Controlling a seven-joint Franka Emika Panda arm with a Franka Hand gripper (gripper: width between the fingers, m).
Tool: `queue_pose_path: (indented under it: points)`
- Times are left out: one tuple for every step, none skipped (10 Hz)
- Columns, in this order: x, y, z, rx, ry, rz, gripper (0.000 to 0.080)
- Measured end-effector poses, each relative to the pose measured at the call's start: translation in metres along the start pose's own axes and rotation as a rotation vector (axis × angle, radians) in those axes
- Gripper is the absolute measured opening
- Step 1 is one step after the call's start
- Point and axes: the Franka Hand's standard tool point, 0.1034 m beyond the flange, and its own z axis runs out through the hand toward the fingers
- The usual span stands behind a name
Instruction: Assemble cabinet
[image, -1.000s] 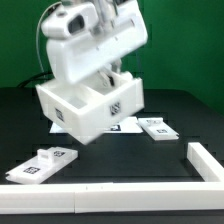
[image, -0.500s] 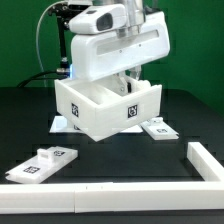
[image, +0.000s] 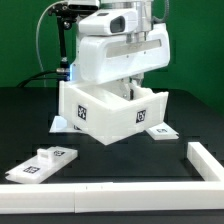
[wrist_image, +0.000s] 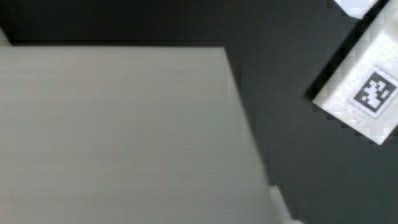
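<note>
The white cabinet body (image: 108, 115), an open box with square tags on its walls, hangs tilted above the black table. My gripper (image: 128, 88) reaches down into it from the large white arm and is shut on one of its walls; the fingertips are hidden by the box. In the wrist view the body's wall (wrist_image: 116, 130) fills most of the picture as a blurred pale surface. A flat tagged panel with a raised piece (image: 45, 160) lies at the exterior view's front left. Another tagged panel (image: 160, 130) lies to the exterior view's right of the body and also shows in the wrist view (wrist_image: 365, 90).
A long plain white rail (image: 100, 196) runs along the table's front and turns back at the exterior view's right (image: 205, 165). A corner of the marker board (image: 60, 125) shows under the raised body. A green backdrop stands behind.
The cabinet body has turned in my grip and shifted toward the exterior view's right, along with the arm. The panels on the table have not moved.
</note>
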Motion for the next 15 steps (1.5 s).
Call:
queue_pose_path:
  points:
    - [0.001, 0.001, 0.003, 0.005, 0.000, -0.011, 0.0031]
    - [-0.003, 0.004, 0.003, 0.016, 0.007, -0.011, 0.0031]
    - [-0.004, 0.005, 0.004, 0.014, 0.002, 0.001, 0.0031]
    - [-0.005, 0.005, 0.004, 0.013, -0.002, -0.005, 0.0031]
    - [-0.006, 0.006, 0.005, 0.013, -0.003, -0.003, 0.0031]
    - [-0.007, 0.006, 0.007, 0.014, -0.007, -0.002, 0.0031]
    - [-0.007, 0.008, 0.013, 0.010, -0.009, -0.049, 0.0031]
    - [0.000, 0.007, 0.019, 0.010, -0.013, -0.069, 0.0031]
    - [0.008, 0.004, 0.019, -0.004, -0.001, -0.095, 0.0031]
    - [0.005, 0.005, 0.020, -0.003, -0.006, -0.090, 0.0031]
    - [0.004, 0.005, 0.021, -0.004, -0.008, -0.081, 0.0031]
    - [0.004, 0.004, 0.021, -0.015, -0.012, -0.076, 0.0031]
    - [0.002, 0.007, 0.024, -0.017, -0.011, -0.113, 0.0031]
    - [0.001, 0.011, 0.030, -0.028, -0.007, -0.163, 0.0031]
    - [0.013, 0.008, 0.033, -0.084, 0.024, -0.166, 0.0031]
